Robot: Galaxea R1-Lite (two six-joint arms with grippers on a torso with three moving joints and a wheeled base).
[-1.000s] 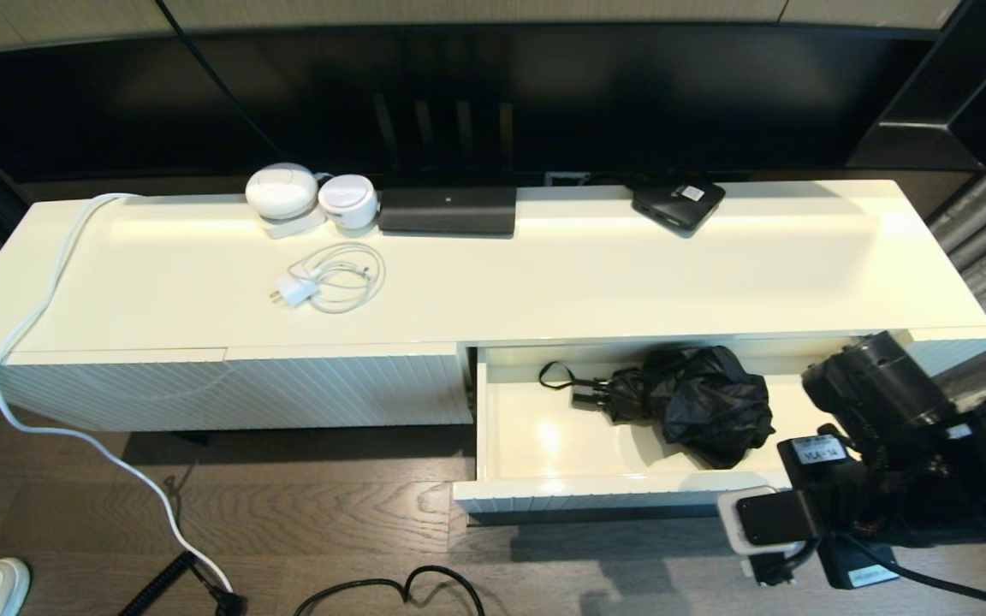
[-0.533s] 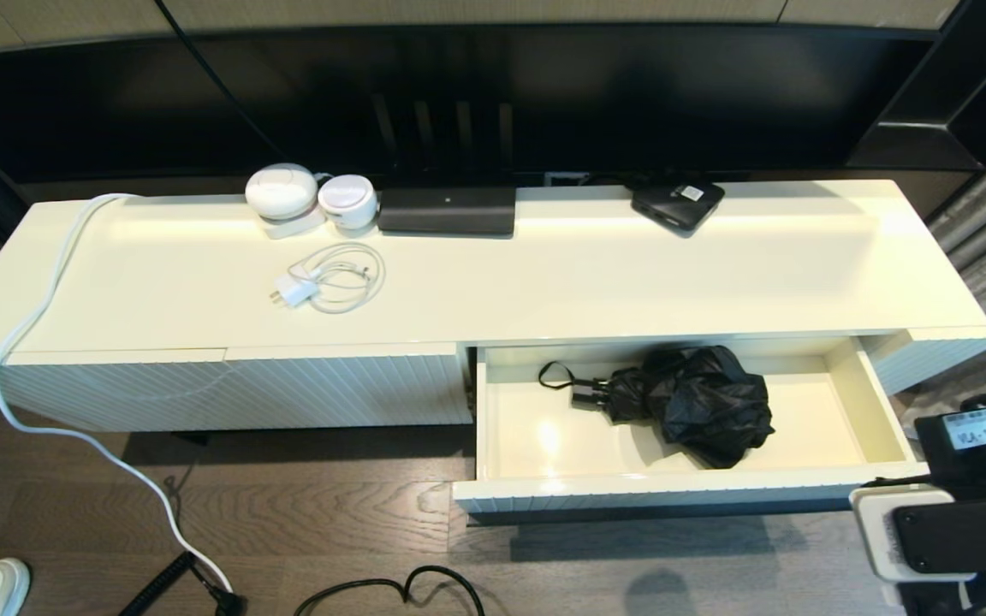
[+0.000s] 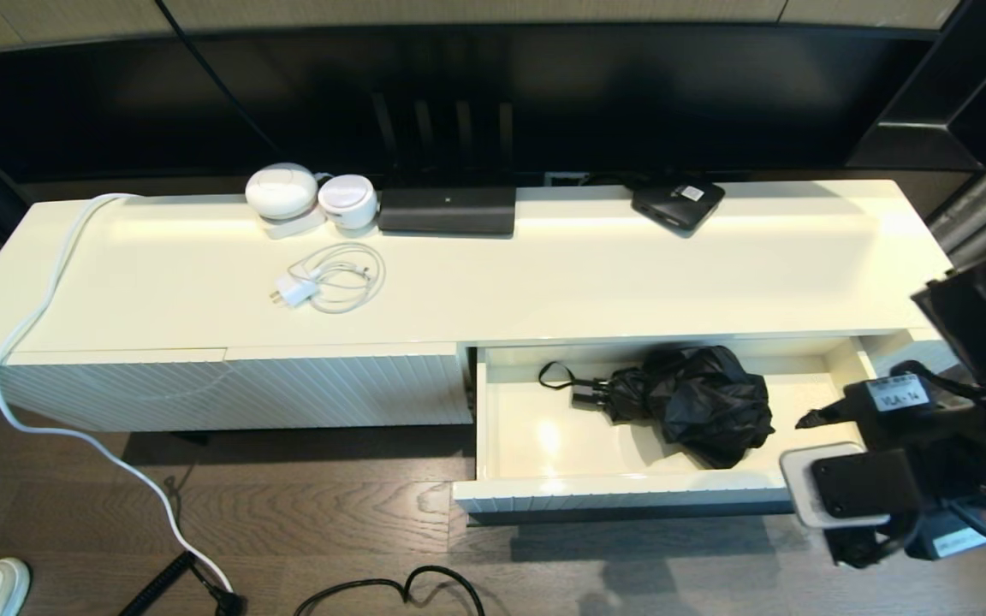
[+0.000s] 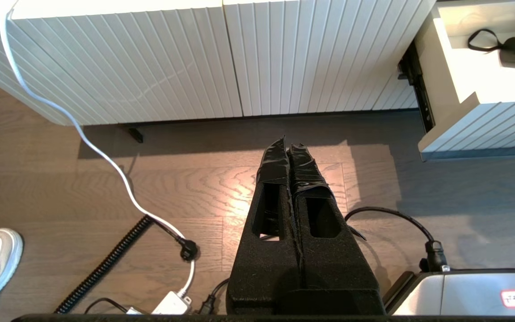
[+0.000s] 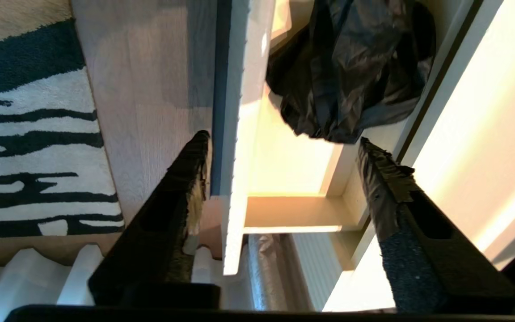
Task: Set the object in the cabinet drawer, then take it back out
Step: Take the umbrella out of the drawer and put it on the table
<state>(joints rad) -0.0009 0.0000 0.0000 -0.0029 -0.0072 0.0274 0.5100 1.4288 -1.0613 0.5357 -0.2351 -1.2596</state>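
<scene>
Umbrella (image 3: pixel 686 400), compact and folded, lying inside the pulled-out cabinet drawer (image 3: pixel 621 489), just ahead of the right gripper (image 5: pixel 280 147) and to its left in the head view. Thin wrist loop (image 3: pixel 555 375) and short handle (image 3: pixel 587 395) farthest from that gripper, at the left end; loose crumpled black fabric nearest it. Probably light, soft and slippery in the canopy, stiff only along the handle and the shaft inside. Best taken across the bundled middle or at the handle; a pinch on fabric alone likely to slip or drag the canopy open. Right gripper spread wide, holding nothing, one finger outside the fluted drawer front, the other over the drawer's inside by the front wall. Left gripper (image 4: pixel 288 147) parked high over the wooden floor, well away from the drawer, fingers pressed together, empty.
</scene>
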